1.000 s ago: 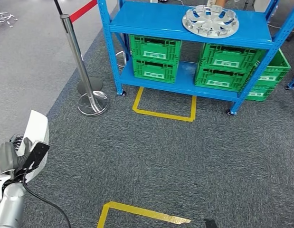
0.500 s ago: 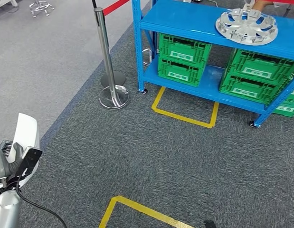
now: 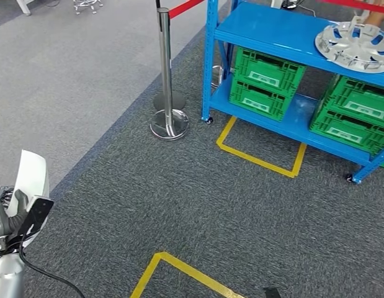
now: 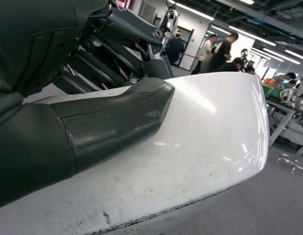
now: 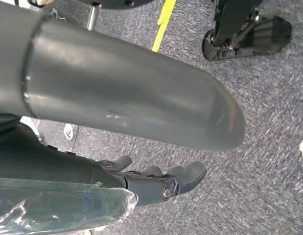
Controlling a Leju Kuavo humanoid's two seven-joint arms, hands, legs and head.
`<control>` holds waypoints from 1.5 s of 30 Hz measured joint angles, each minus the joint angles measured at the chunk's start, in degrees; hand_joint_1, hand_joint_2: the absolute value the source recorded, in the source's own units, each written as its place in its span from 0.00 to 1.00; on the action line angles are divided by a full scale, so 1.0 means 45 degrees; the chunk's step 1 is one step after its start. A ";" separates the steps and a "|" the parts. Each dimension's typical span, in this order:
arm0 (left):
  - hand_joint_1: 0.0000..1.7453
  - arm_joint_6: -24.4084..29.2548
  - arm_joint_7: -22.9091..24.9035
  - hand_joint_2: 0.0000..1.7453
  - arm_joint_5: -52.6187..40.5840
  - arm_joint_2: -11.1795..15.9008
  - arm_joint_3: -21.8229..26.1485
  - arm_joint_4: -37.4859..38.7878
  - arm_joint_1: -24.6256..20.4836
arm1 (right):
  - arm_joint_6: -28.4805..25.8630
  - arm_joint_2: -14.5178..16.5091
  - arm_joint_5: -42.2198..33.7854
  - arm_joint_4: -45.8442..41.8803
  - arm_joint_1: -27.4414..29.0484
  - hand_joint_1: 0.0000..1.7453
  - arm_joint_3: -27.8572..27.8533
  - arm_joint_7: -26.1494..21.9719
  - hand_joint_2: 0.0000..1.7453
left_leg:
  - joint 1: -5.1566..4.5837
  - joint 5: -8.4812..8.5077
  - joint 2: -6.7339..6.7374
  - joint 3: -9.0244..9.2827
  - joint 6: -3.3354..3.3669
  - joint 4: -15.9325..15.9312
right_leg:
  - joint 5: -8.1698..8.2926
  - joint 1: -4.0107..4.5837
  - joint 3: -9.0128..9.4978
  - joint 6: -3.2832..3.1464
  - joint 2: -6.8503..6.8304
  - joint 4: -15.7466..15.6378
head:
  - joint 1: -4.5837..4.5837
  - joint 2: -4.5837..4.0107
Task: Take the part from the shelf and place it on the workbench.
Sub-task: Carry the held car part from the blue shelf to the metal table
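Left hand (image 3: 5,217) grips white part (image 3: 33,177); right hand (image 5: 157,183) hangs empty, fingers apart. Keep grip firm walking to workbench.

Workshop or factory floor with a marked-off work area

Blue steel shelf (image 3: 293,37) at one o'clock, stacked with green crates (image 3: 265,77); yellow floor tape (image 3: 260,158) on grey carpet; chrome barrier post (image 3: 167,81) at twelve o'clock; people (image 4: 216,49) under strip lights.

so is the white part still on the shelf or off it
Off it. The left hand holds the white part beside the robot, well away from the blue shelf.
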 joint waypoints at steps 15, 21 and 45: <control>0.96 0.0477 -0.0030 1.00 -0.0582 -0.0042 0.0117 -0.0532 0.0171 | -0.0034 -0.0010 0.0102 0.0005 -0.0008 0.00 0.0146 -0.0057 0.00 | 0.0066 0.0194 -0.1548 -0.0148 0.0006 -0.0015 | 0.0185 -0.0038 -0.0122 -0.0179 0.1624 0.0013 | 0.0068 0.0001; 0.96 0.0800 0.0146 1.00 -0.1015 0.0367 0.0174 -0.1062 -0.0291 | -0.0024 0.0005 0.0225 0.0000 -0.0021 0.00 0.0175 -0.0073 0.00 | 0.0157 -0.1452 -0.0586 -0.1646 -0.0399 0.3170 | 0.0303 -0.0110 -0.0057 -0.0426 0.0853 -0.0170 | -0.0051 0.0001; 0.96 0.0809 0.0602 1.00 -0.1548 0.1013 0.0203 -0.1558 -0.1108 | -0.0005 0.0039 0.0225 0.0004 -0.0089 0.00 0.0286 -0.0064 0.00 | 0.0064 0.0104 -0.1511 -0.0095 0.0030 -0.0031 | 0.0297 -0.0015 -0.0290 -0.0246 0.1680 0.0007 | 0.0029 0.0001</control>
